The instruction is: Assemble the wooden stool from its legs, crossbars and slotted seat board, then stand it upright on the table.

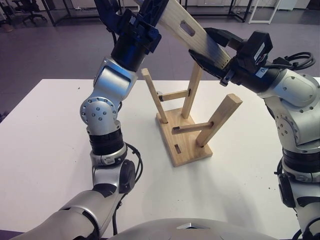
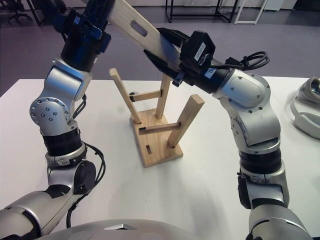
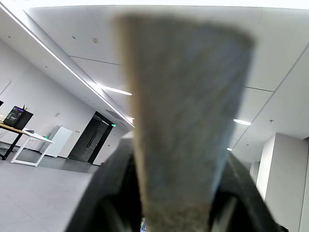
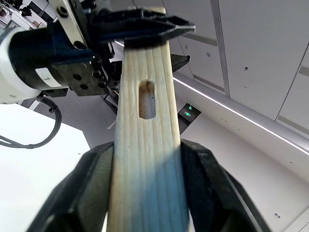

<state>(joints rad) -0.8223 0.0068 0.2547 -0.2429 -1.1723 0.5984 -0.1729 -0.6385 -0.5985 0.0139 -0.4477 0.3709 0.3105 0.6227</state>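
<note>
A pale wooden slotted board [image 1: 192,32] hangs slanted in the air above the table, held at both ends. My left gripper [image 1: 150,20] is shut on its upper end and my right gripper [image 1: 215,52] is shut on its lower end. In the right wrist view the board [image 4: 147,121] runs away between the black fingers [image 4: 91,193] toward the left gripper [image 4: 140,29]. Below, a second slotted board [image 1: 185,150] lies flat on the table. Three legs [image 1: 154,95] stand tilted in it, two of them joined by a crossbar; a second crossbar sticks out from the third leg with its far end free.
The white table [image 1: 50,130] has free room to the left and in front of the part-built stool. A white headset-like object [image 2: 307,107] lies at the table's far right. Racks and chairs stand on the floor beyond the table.
</note>
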